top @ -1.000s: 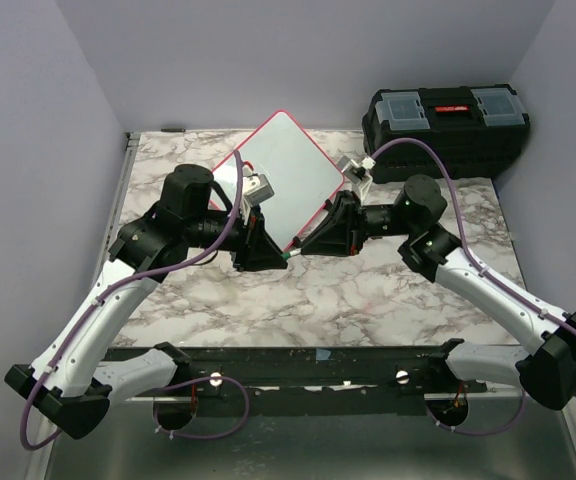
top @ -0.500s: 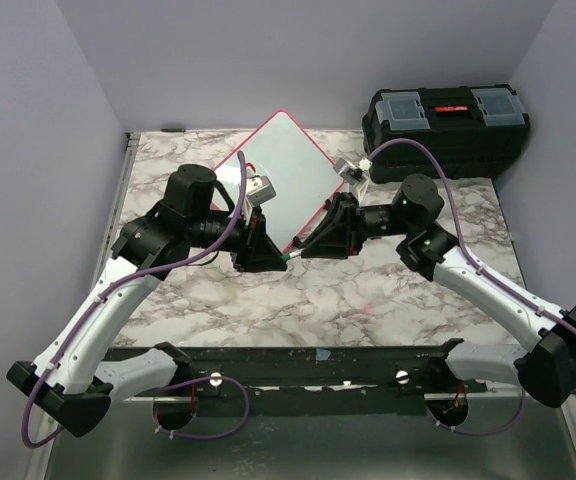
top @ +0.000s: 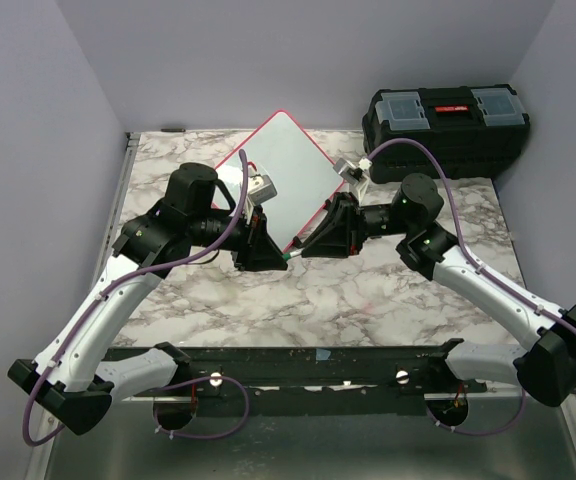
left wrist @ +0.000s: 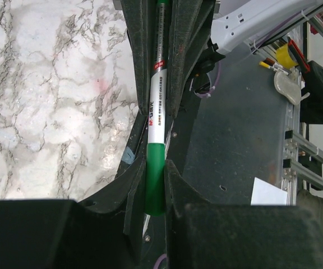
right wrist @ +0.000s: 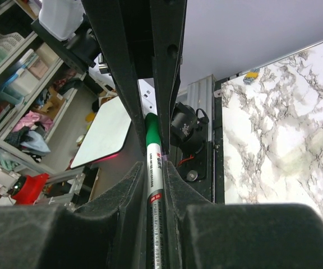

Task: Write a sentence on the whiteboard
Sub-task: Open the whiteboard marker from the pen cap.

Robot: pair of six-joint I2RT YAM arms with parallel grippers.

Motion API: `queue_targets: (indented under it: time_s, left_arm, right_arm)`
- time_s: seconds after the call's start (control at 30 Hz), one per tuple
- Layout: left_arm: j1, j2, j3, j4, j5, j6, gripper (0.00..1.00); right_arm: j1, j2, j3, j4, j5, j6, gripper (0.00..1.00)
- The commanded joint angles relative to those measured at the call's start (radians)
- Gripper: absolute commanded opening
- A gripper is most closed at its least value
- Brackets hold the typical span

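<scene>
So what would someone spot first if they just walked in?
Two robot arms meet in the middle of the table, the left claw and the right claw both pinching one green marker. Behind them lies the whiteboard, with no writing on it, and a black toolbox sits far right.

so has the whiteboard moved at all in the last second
No. The whiteboard keeps its tilt, and its top corner is just as far left of the black toolbox as before.

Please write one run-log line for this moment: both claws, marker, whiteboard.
left claw: shut on green marker | right claw: shut on same marker | whiteboard: no writing visible
</scene>
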Motion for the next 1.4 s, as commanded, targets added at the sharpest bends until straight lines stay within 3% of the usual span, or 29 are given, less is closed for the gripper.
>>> queue_targets:
  time_s: [0.0, 0.1, 0.2, 0.63, 1.37]
  left_arm:
    - [0.001, 0.029, 0.027, 0.065, -0.028, 0.015, 0.00]
    - [0.000, 0.030, 0.026, 0.064, -0.029, 0.015, 0.00]
    - [0.001, 0.031, 0.025, 0.063, -0.031, 0.016, 0.00]
    - [0.003, -0.012, -0.008, 0.060, -0.069, 0.029, 0.00]
    - [0.059, -0.165, -0.097, 0.068, -0.118, 0.046, 0.00]
  right_arm:
    - [0.025, 0.009, 0.024, 0.034, -0.057, 0.019, 0.20]
    - [0.026, 0.010, 0.020, 0.050, -0.054, 0.033, 0.14]
    - [0.025, 0.014, 0.015, 0.064, -0.058, 0.041, 0.01]
    - [0.025, -0.027, -0.008, -0.015, 0.034, -0.051, 0.01]
    - [-0.006, -0.110, -0.053, -0.023, 0.092, -0.043, 0.01]
